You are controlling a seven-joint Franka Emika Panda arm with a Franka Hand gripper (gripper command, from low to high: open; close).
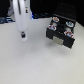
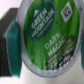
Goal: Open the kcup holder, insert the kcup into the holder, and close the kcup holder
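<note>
Kcup (image 2: 45, 37) fills the wrist view, its green top with white words very close to the camera, so it looks like the claw has it. In the exterior view, going from that view's left to its right, first comes the white arm, reaching down with the claw (image 1: 22, 35) near the table (image 1: 30, 62). The pod is too small to make out there, but the fingers show at the pod's sides in the wrist view, so I can tell the claw is clamped on the pod. Well apart from the arm, on the exterior view's right, sits the black holder (image 1: 61, 31). Its tray looks pulled out, with round slots showing, and a few pods with dark red and white tops (image 1: 62, 24) sit in them. So I think the opening step is done. Still left are carrying the kcup over, putting it in a free slot, and pushing the tray shut. The table is plain and white and smooth. Behind it the room is dark, with some blue and white things I cannot make out.
</note>
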